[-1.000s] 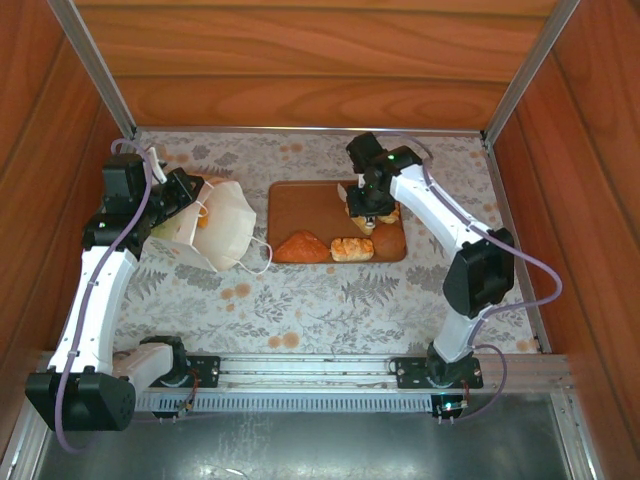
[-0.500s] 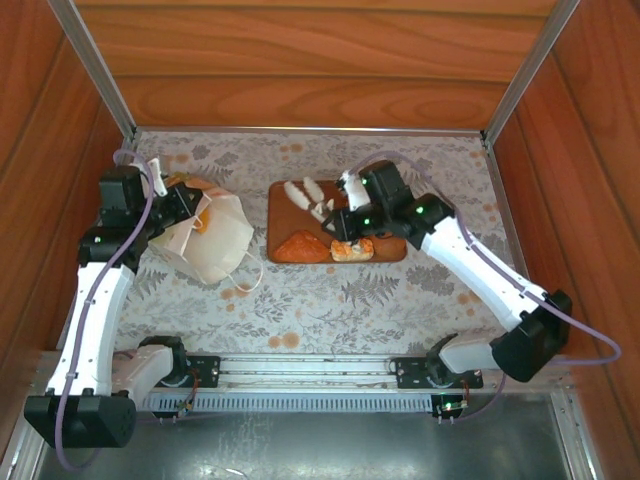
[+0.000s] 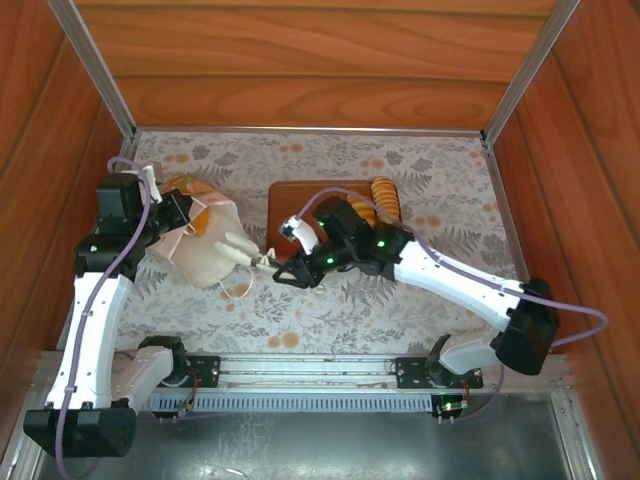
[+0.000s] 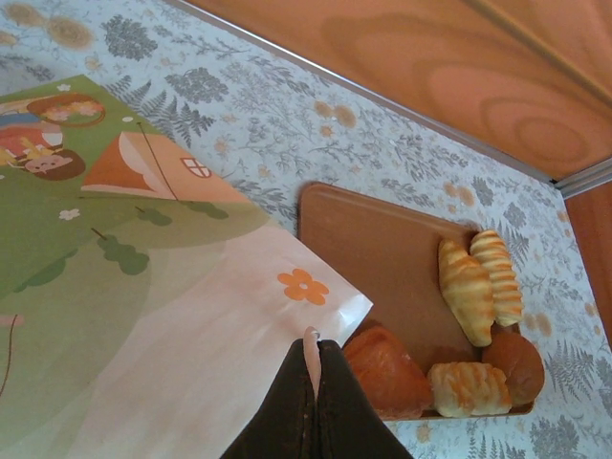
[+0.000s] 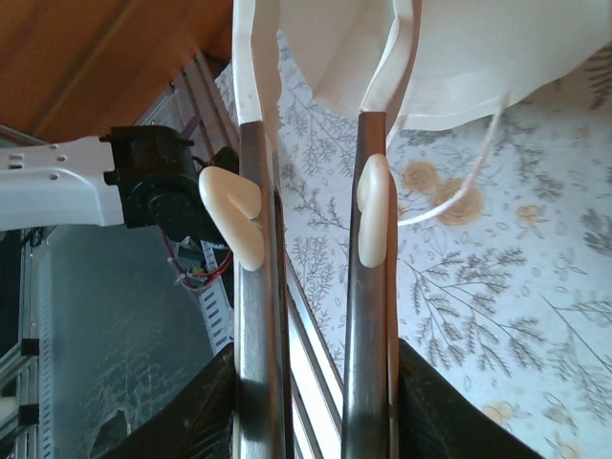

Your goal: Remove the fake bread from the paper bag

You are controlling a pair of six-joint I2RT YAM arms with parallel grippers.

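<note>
Right end effector (image 3: 238, 248): fingers apart, tips at the mouth of the paper bag (image 3: 200, 258). In the wrist view a corner of white paper lies between them; no pastry is seen in the gap.

Left end effector (image 4: 314, 378): fingers together, clamped on the bag's edge. It holds the bag at 9 o'clock on the bench (image 3: 330, 320), mouth turned roughly toward 3 o'clock.

Fake bread (image 4: 466, 292): five pieces lie on the brown board (image 4: 382, 249) at about 12 o'clock. They are two croissants, a triangular piece, a ridged loaf and a round bun. The bag's interior is hidden, so I cannot tell if more are inside.

Step, judged: reaching in for another piece.

Next move calls for sliding both fingers inside the paper, not astride its edge. They should clear the cord handle (image 5: 475, 182) at 6 o'clock of the mouth, then close on bread alone.
</note>
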